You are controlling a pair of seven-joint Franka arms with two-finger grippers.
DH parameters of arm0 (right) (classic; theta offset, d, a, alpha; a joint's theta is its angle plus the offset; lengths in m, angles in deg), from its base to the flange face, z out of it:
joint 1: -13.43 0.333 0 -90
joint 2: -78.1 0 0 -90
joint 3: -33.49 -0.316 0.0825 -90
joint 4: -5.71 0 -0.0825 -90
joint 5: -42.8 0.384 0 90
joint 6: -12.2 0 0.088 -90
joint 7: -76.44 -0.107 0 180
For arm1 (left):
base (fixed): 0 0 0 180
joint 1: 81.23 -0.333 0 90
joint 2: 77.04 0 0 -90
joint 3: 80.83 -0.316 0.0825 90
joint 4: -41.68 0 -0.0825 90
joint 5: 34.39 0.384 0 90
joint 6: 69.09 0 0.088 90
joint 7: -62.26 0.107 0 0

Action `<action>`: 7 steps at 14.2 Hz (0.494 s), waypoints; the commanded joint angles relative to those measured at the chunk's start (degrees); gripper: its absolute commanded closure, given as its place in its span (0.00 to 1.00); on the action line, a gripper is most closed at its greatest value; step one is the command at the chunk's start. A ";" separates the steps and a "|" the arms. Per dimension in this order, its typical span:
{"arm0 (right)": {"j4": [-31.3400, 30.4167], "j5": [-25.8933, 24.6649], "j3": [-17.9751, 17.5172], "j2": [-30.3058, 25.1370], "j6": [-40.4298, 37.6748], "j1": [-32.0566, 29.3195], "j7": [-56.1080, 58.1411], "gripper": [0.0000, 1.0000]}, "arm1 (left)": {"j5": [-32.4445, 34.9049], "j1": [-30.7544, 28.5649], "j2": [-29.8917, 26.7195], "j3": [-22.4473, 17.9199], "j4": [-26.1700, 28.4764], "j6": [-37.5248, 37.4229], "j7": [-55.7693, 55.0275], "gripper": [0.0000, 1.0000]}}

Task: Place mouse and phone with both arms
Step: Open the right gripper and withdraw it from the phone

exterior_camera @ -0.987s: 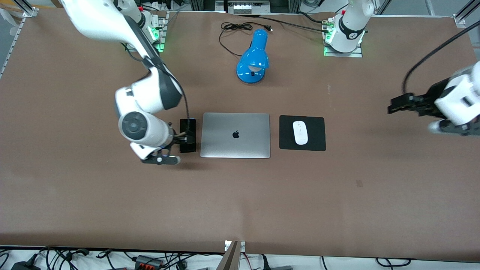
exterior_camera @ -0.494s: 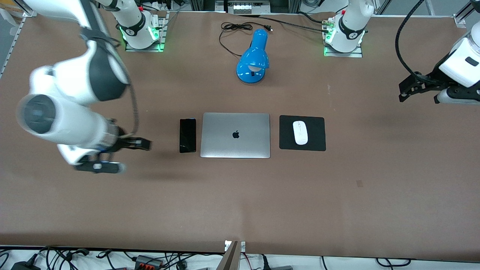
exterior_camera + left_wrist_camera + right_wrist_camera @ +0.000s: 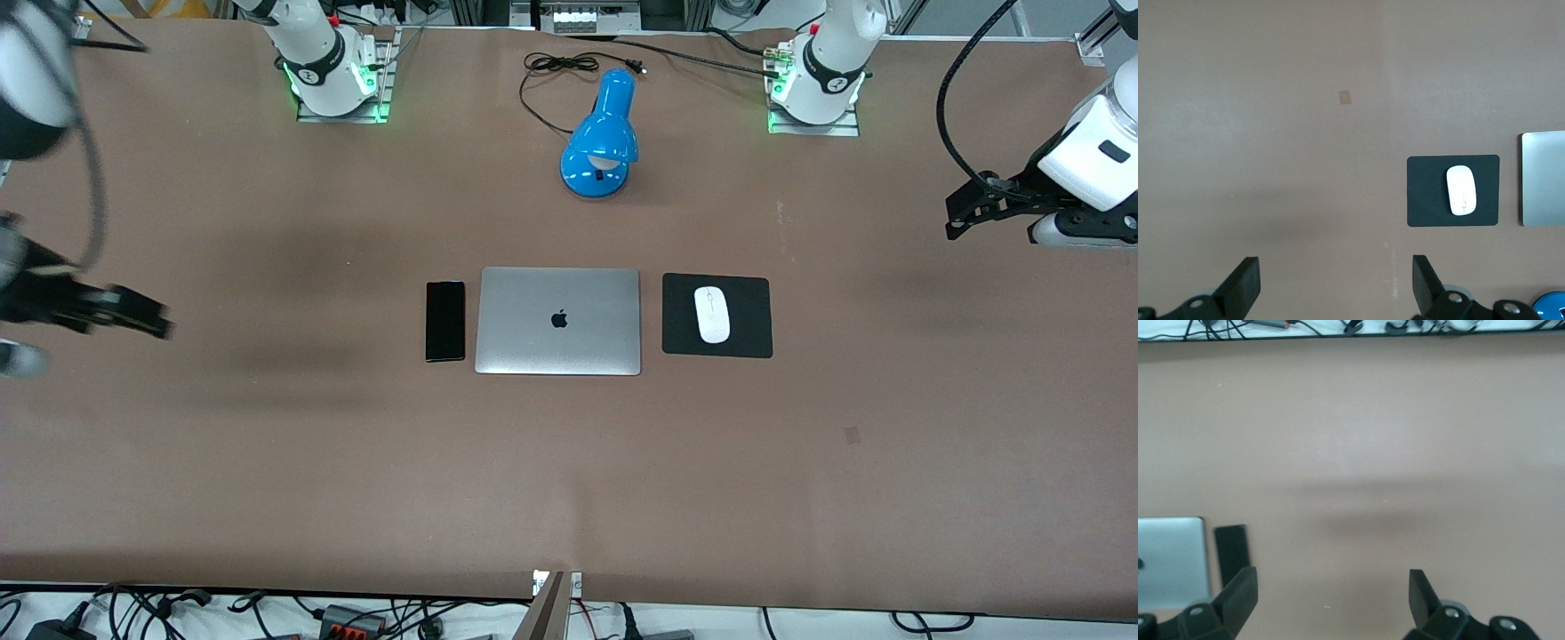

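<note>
We were in a robotics lab: bolted arm bases, aluminium framing, loose cables along the counter.

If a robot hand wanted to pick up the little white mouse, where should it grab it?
Probably from straight above, with one finger on each long side of the mouse. It lies flat on the black mouse pad, narrow across and rounded on top, so its narrow middle looks easiest to pinch. The laptop beside the pad leaves room.

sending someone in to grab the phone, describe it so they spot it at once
Find the closed silver laptop mid-table. The phone lies flat beside it, toward the right arm's end. It is a slim glossy black slab, unlike the square black pad carrying the white mouse.
</note>
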 commanded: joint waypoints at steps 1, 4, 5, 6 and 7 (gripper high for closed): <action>-3.09 -0.15 2.16 -2.55 -0.02 -0.08 3.69 0.00 | -0.54 0.06 -0.31 -0.32 -0.17 -1.13 1.08 0.00; -8.26 -0.06 2.35 -5.87 -0.63 -0.17 3.52 0.00 | -0.54 0.06 -0.05 -0.32 -0.95 -1.13 1.09 0.00; -11.85 -0.23 2.35 -8.06 0.41 -0.25 3.52 0.00 | -0.54 0.06 0.21 -0.32 -1.04 -1.13 1.17 0.00; -15.54 -0.41 2.26 -10.61 1.90 -0.17 3.52 0.00 | -0.54 0.06 0.22 -0.41 -0.96 -1.22 1.17 0.00; -19.49 -0.41 2.09 -13.16 3.74 -0.08 3.52 0.00 | -0.54 0.06 0.22 -0.41 -1.04 -1.65 1.17 0.00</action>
